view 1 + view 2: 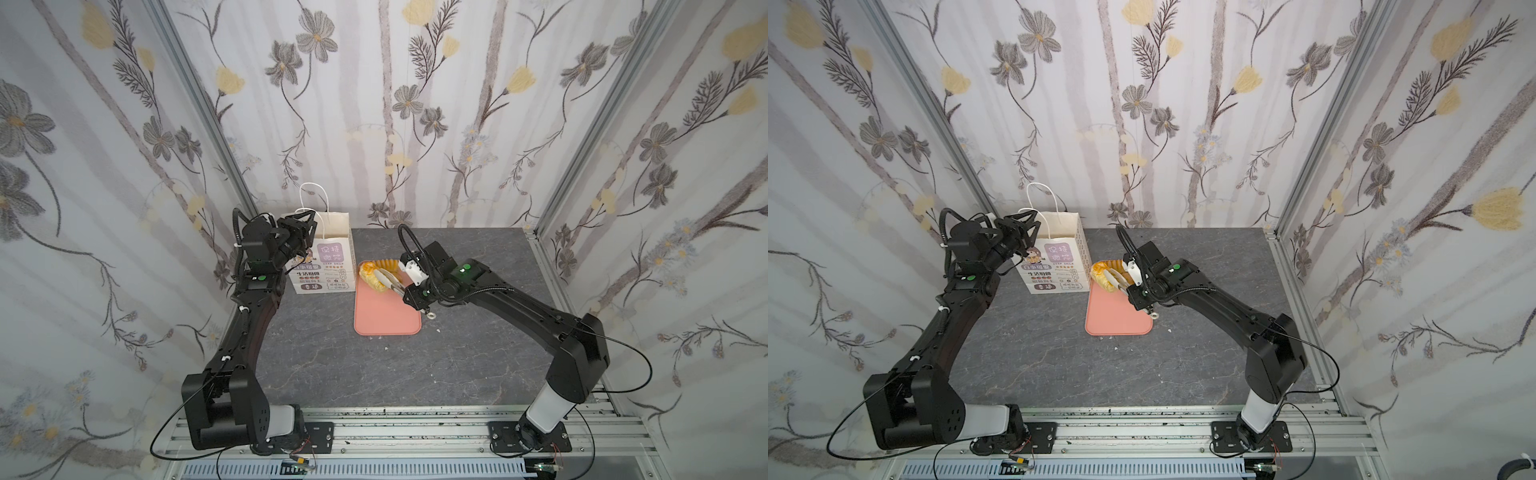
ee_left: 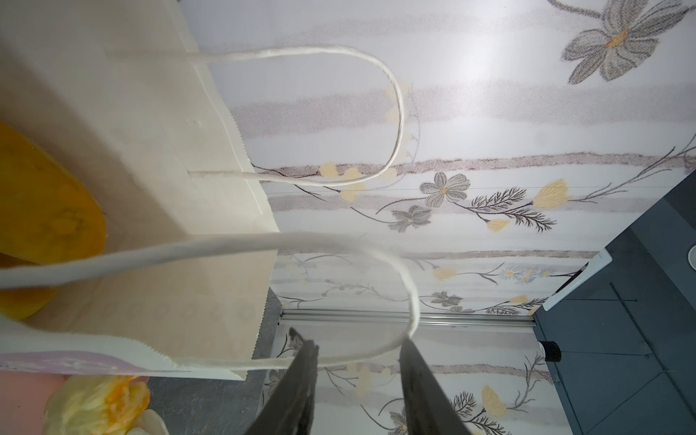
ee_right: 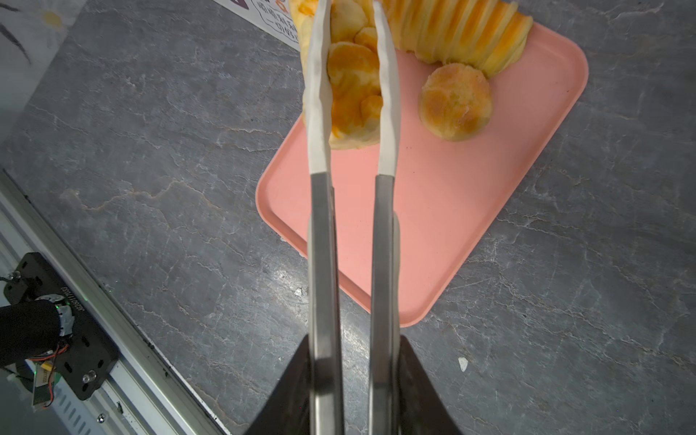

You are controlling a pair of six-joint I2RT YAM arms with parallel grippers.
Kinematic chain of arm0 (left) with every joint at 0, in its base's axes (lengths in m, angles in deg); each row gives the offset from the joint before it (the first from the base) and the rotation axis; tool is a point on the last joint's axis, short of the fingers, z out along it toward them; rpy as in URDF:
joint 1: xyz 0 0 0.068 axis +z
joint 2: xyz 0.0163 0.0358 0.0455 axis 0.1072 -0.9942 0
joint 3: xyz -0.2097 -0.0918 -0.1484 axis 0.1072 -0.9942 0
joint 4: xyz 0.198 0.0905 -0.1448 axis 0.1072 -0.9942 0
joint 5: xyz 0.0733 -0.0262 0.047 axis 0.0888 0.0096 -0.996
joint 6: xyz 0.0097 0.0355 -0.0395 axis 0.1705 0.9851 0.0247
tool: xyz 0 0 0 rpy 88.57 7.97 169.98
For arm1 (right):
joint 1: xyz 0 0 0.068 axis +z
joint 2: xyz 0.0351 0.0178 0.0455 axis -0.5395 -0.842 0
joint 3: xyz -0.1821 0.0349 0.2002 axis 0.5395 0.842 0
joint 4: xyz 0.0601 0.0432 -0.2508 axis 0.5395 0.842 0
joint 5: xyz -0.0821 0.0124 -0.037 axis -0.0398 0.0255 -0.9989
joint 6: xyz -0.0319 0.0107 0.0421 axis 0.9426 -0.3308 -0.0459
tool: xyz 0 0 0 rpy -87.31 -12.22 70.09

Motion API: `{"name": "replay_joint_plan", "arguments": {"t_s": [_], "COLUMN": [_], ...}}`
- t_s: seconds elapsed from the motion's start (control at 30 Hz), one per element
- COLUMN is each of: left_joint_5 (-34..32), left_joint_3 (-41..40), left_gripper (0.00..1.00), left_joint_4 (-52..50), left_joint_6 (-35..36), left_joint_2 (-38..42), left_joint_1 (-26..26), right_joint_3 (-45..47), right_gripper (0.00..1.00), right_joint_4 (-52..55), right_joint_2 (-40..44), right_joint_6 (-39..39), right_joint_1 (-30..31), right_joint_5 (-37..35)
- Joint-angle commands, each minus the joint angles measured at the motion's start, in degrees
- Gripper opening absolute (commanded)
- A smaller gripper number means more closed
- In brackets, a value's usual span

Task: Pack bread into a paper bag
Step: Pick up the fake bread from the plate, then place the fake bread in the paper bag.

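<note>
Tongs point(image 3: 320, 226) clamped in the right gripper point(image 3: 354, 342) pinch a braided bun point(image 3: 354, 75) at the pink tray point(image 3: 452, 207); the left gripper point(image 2: 356, 346), jaws apart, hooks the paper bag point(image 2: 150, 150) handle point(image 2: 188, 256), seemingly to hold its mouth open.

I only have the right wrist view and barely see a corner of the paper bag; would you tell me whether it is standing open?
Observer: Yes; in both top views the paper bag stands upright, mouth open, beside the far left corner of the pink tray.
Operator: Thank you. My tongs are closed on a roll; where is the left gripper?
Observer: At the bag's mouth, with the near cord handle running across the gap between its fingers.
Operator: Is any bread inside already?
Observer: Yes, the left wrist view shows a golden piece lying in the bag.
</note>
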Motion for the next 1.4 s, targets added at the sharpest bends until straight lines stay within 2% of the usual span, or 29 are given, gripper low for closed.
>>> {"name": "replay_joint_plan", "arguments": {"t_s": [0.0,0.23,0.77,1.37], "left_joint_5": [0.08,-0.14,-0.66,-0.75], "left_joint_3": [0.13,-0.04,-0.17,0.08], "left_gripper": [0.39,0.39,0.39,0.39], "left_joint_4": [1.79,1.95,0.58,-0.42], "left_joint_6": [-0.01,-0.38,-0.12,0.01], "left_joint_2": [0.38,0.87,2.65,3.32], "left_joint_1": [0.03,-0.17,-0.10,-0.11], "right_joint_3": [-2.48,-16.36,-49.23,-53.13], "right_gripper": [0.32,0.33,0.35,0.39], "right_joint_4": [-0.24,2.42,5.74,0.14], "right_joint_2": [2.87,1.71,-17.56,-26.47], "right_joint_6": [0.27,0.71,-0.81,-3.66], "right_joint_1": [0.00,-0.02,0.00,-0.18], "right_joint_5": [0.83,1.23,7.39,9.27]}}
